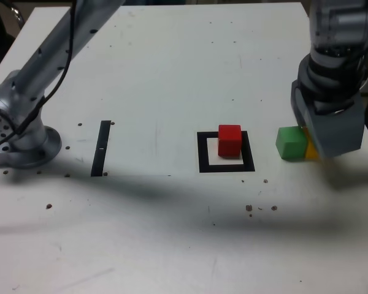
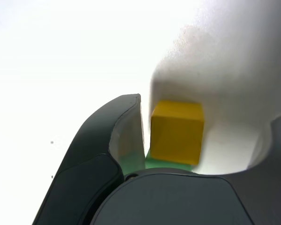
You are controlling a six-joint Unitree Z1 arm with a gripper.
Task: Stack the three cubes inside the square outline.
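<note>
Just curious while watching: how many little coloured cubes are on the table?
3: red cube inside the square outline; green cube at the exterior view's right; yellow cube beside it, mostly hidden by the gripper.

I see one cube (image 1: 229, 141) inside the square outline (image 1: 226, 166), two more cubes (image 1: 291, 143) touching well off to the exterior view's right, gripper (image 1: 322, 144) down around the farther one (image 2: 177, 132).

lab | bolted arm base (image 1: 21, 144) | taped white table (image 1: 172, 233)
</note>
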